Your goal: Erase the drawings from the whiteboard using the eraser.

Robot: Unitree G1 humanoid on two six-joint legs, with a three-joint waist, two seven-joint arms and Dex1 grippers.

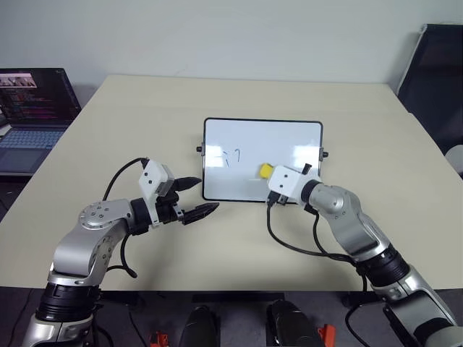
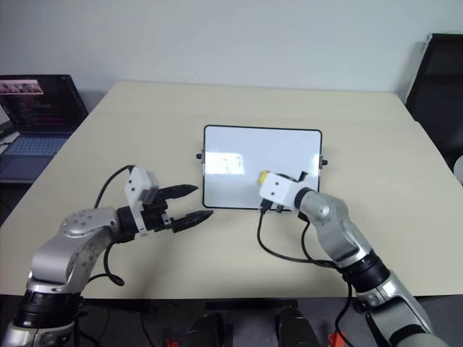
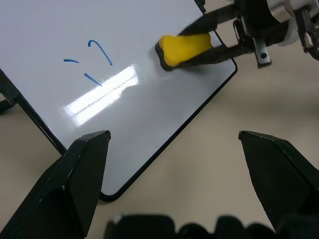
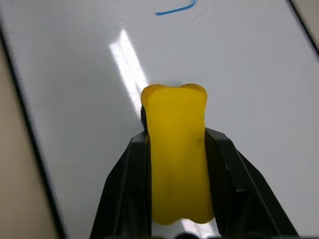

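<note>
Looking from our own arms outward, we find the left gripper nearest, hovering over the bare table just off the board's near left corner, its two black fingers spread wide with nothing between them. To its right, the right gripper reaches in over the near edge of the board and is clamped tight on the eraser, the yellow block pinched along its sides between both fingers. The eraser sits over the near right part of the white surface; in the left wrist view its dark underside looks pressed to the board, though we cannot be sure it touches. The board stands propped up near the middle of the table, long side facing us, with a small black knob on each short side. The drawings, three short blue strokes, sit left of the eraser toward the board's left half, apart from it. Farthest off, at the left beyond the table's edge, a laptop stands open, its screen lit.
</note>
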